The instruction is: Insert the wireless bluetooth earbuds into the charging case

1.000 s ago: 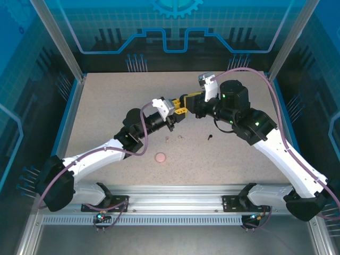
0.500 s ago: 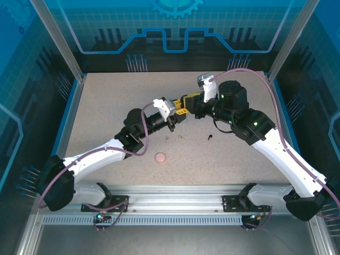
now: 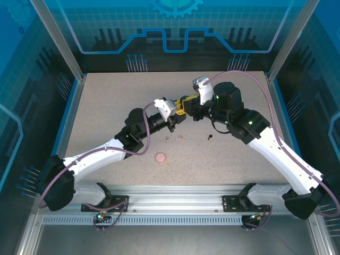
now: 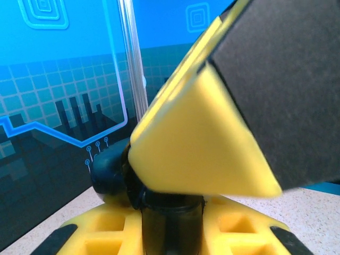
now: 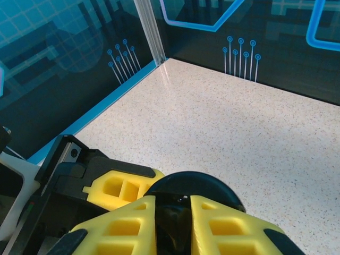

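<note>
L end effector and R end effector meet tip to tip above mid surface, slightly far of centre. L reaches in from near-left, R from the right.

Black case sits between them, off the surface. R wrist cam: the R end effector's two yellow fingers flank the round black case, a narrow gap between them with the case in it, so it is closed on the case. One L finger shows just left of the case, touching or nearly so. L wrist cam: L end effector partly closed, with a dark upright piece of the case pinched between its yellow fingers. A big yellow wedge of an R finger crosses right above it. Can't tell if the case lid is up.

Earbuds lie loose on the surface, near of the end effectors and apart from both. Pale earbud and 2nd pale earbud are close together; black earbud is further right. Too small to tell how they lie.

Pink case lies flat near-left of the pale pair, well apart from the black case.
</note>
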Controlling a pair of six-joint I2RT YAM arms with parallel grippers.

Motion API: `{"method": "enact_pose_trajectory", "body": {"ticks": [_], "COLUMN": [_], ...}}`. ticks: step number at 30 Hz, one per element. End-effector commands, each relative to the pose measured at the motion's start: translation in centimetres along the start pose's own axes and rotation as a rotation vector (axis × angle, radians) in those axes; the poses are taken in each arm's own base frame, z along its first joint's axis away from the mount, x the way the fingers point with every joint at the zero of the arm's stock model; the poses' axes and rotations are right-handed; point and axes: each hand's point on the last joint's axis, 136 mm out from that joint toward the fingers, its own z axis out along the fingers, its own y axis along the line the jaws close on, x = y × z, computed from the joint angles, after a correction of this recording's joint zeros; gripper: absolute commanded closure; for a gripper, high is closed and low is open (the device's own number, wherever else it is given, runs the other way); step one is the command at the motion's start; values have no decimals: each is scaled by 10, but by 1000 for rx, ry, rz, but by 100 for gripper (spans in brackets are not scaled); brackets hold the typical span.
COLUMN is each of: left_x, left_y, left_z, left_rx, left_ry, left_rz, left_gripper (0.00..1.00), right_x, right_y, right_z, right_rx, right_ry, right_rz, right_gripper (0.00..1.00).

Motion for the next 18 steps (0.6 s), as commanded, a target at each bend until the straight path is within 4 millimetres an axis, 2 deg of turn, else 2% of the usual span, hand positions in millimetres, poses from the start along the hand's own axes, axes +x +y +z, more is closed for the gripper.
{"method": "enact_pose_trajectory", "body": {"ticks": [1,5,6,7,9,11,14,16,18], "left_x": [-30,-28,-26,-26,-24,-19,-13,-10,-9], "left_y": [0,1,1,1,2,2,3,4,3], "left_z": [3,4,4,4,4,3,1,0,-2], "left_rx": [-7,-10,-10,-9,-13,-16,-26,-34,-34], "left_ry": [-89,-85,-81,-79,-76,-67,-66,-67,-69], "left_rz": [21,9,8,5,-1,-9,-19,-23,-26], "left_gripper": [100,100,100,100,100,100,100,100,100], "right_x": [26,36,36,32,21,2,-28,-44,-52], "right_y": [21,21,19,17,15,16,15,4,-16], "right_z": [11,16,15,14,9,-2,-25,-42,-55], "right_rx": [-93,-73,-64,-51,-33,-28,-20,15,69], "right_ry": [122,159,155,145,118,70,-3,-51,-71], "right_rz": [-62,-76,-73,-65,-45,-17,32,86,167], "right_gripper": [80,79,77,71,61,47,37,32,30]}}
